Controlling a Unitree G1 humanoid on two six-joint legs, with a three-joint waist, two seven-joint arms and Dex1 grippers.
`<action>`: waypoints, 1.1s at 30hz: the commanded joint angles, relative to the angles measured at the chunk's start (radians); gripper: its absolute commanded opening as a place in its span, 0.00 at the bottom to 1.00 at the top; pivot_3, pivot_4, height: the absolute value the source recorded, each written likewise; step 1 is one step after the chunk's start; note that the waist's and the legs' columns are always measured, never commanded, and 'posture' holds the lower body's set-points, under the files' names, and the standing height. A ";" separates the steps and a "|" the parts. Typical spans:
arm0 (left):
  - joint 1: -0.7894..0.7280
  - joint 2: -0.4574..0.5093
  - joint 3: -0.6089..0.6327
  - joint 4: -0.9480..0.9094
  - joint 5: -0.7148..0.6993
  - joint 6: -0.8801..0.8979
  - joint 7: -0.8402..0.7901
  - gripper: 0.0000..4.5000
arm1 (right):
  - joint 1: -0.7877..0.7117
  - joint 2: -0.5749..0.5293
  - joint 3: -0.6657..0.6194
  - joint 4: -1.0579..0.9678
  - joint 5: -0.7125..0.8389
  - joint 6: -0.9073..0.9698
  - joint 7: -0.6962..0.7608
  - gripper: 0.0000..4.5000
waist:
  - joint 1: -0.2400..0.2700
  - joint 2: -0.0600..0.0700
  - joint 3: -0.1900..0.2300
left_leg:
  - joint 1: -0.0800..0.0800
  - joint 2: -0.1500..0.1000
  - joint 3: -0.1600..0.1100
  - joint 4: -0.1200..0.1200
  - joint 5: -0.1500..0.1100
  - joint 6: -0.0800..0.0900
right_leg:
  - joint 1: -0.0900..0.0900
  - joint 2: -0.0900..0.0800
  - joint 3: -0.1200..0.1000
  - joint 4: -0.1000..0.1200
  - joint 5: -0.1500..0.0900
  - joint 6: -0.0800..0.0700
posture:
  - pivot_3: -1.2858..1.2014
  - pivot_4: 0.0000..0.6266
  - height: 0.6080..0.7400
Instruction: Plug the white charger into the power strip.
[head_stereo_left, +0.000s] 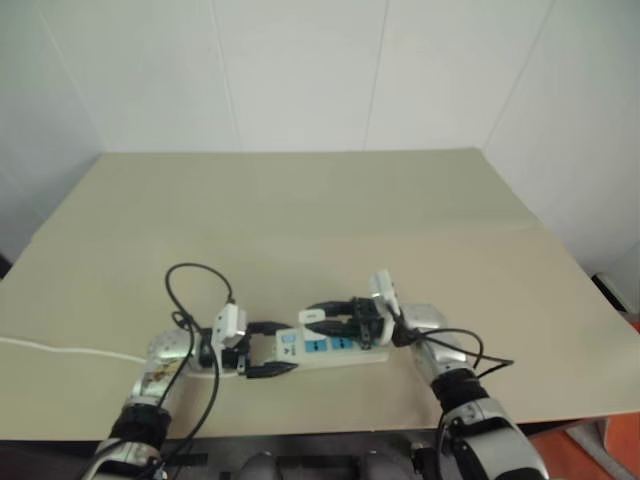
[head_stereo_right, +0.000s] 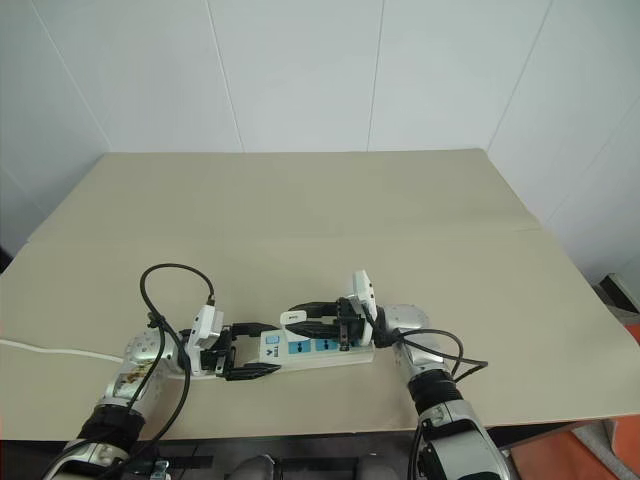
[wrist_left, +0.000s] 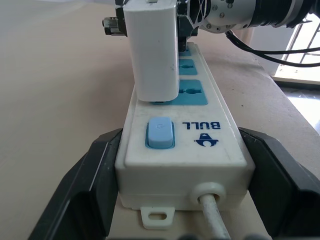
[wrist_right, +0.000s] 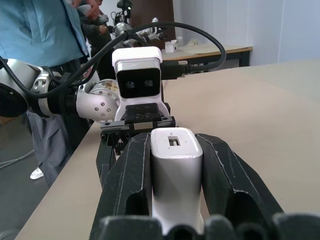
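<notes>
**Charger held over the strip, both claws engaged**

A thin white cord (head_stereo_left: 60, 350) is trailing across the beige tabletop (head_stereo_left: 320, 220) from the 9 o'clock edge toward the middle. At about 7 o'clock in the head views, the left gripper (head_stereo_left: 268, 348) is pointing toward 3 o'clock, its two black fingers (wrist_left: 90, 190) standing wide and bracketing the switch end of the power strip (head_stereo_left: 330, 350), a long white plastic bar with three blue sockets in a row and a pale blue rocker switch. In the left wrist view the fingers are sitting against both long sides of that end, so the claw is clasping the strip across its width. A black cable (head_stereo_left: 190, 290) is looping up above this wrist.

Moving toward the centre, the strip is lying flat on the table, running roughly from 9 to 3 o'clock, slightly tilted.

Above its sockets, the white charger (wrist_left: 152, 50), a smooth white boxy plastic adapter, is being gripped between the two black fingers of the right gripper (head_stereo_left: 320, 318), which is pointing toward 9 o'clock. That claw is closed tight on the charger. In the left wrist view the charger's lower end is sitting at the blue socket nearest the switch; how deep its prongs are going I cannot tell.

In the right wrist view, a person in a blue shirt (wrist_right: 45, 30) is standing beyond the table's edge.
</notes>
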 joint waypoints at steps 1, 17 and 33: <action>0.005 0.018 0.008 -0.031 -0.006 0.001 -0.006 0.72 | -0.006 -0.038 -0.028 0.024 -0.004 -0.014 0.015 0.26 | 0.000 0.000 0.000 | 0.000 0.000 0.000 0.000 0.000 0.000 | 0.000 0.000 0.000 0.000 0.000 0.000 | 0.52 0.24 1.00; 0.007 0.014 0.000 -0.052 -0.011 0.015 -0.004 0.72 | -0.044 -0.032 0.005 0.066 -0.041 -0.069 0.038 0.26 | 0.000 0.000 0.000 | 0.000 0.000 0.000 0.000 0.000 0.000 | 0.000 0.000 0.000 0.000 0.000 0.000 | 0.52 0.24 1.00; 0.042 0.032 0.001 -0.100 -0.013 0.032 0.010 0.72 | -0.058 -0.036 0.063 0.165 -0.109 -0.107 0.024 0.26 | -0.017 0.000 0.000 | 0.004 0.000 0.000 -0.001 0.000 0.000 | 0.002 0.000 0.001 0.001 0.000 0.000 | 0.52 0.24 1.00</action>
